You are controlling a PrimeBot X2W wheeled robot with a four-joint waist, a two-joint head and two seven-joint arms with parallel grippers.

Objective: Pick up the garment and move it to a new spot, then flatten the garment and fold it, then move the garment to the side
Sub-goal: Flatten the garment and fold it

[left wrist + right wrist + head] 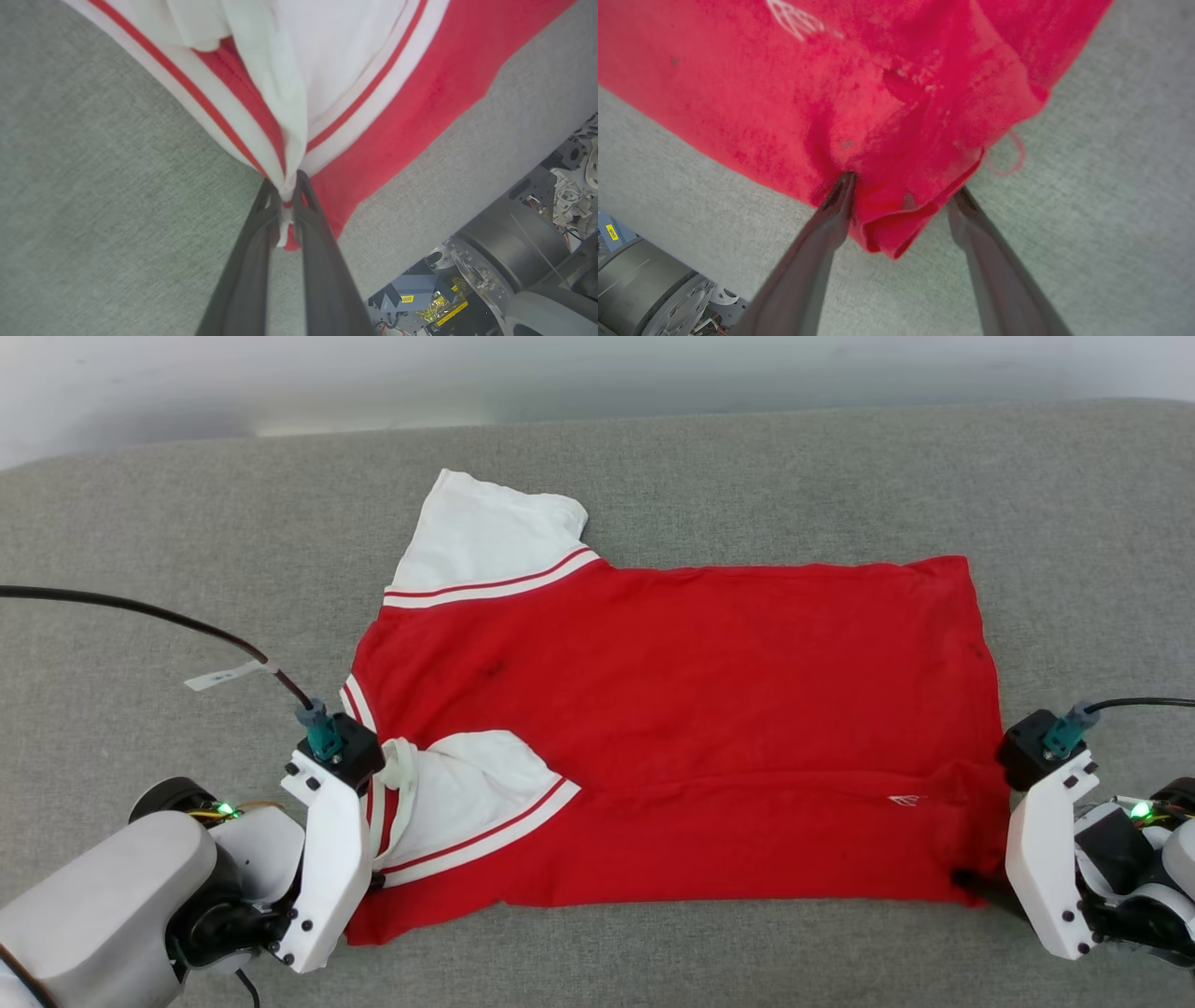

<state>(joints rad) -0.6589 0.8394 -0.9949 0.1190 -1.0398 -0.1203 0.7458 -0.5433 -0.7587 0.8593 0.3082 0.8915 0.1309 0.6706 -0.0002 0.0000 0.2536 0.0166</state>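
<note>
Mid-frame in the head view, spread on the grey surface (168,523): the garment (672,709), plain red side up, white sleeves (485,532) at left, hem at right. At lower left, left gripper (286,189) clamped tight on bunched white and striped cloth at the garment's edge. At lower right, right gripper (905,184) with jaws wide apart, straddling the folded red hem corner, one fingertip (840,186) touching the cloth, nothing gripped.

Big grey fabric-covered surface (140,523) stretching edge to edge, far corners rounded off. Plain pale wall (597,373) right behind it. Soft even light, kinda washed out up top.
</note>
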